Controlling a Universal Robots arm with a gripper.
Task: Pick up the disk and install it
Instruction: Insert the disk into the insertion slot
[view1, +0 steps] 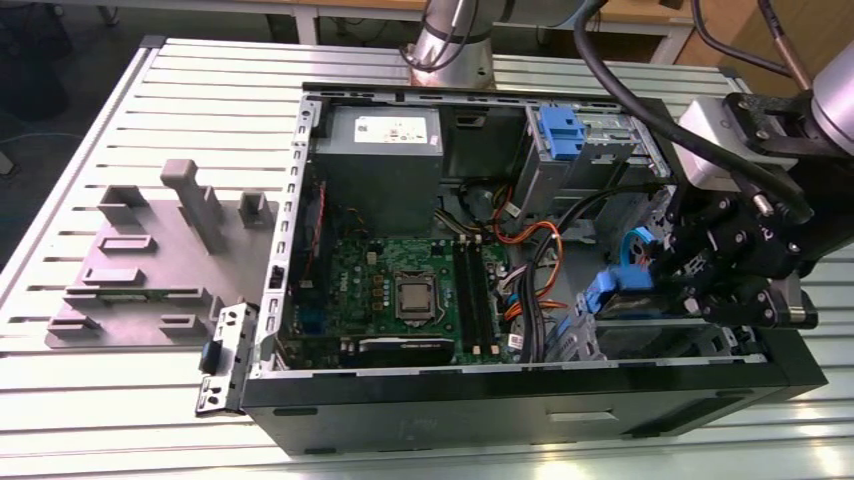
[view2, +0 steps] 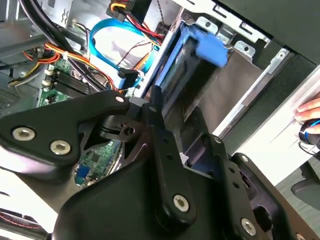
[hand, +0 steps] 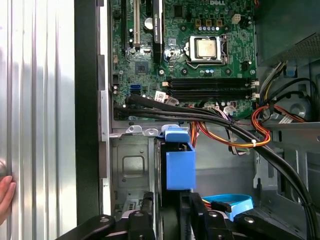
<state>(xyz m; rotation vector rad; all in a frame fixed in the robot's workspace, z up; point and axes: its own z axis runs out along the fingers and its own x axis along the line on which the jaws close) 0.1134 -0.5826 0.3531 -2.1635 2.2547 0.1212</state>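
Exterior view: one gripper (view1: 674, 285) hangs inside one open computer case (view1: 534, 405), clamped on one blue-framed disk (view1: 617, 292); the first wrist view catches one hand (hand: 6, 192) beside the case.

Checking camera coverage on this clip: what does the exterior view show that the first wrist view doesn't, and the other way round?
The exterior view adds the robot arm's base behind the computer and the grey fixture plate towards the exterior view's left. The first wrist view adds a person's hand over the slatted table beside the case. Both show the motherboard's processor and the gripper holding the blue-bracketed disk.
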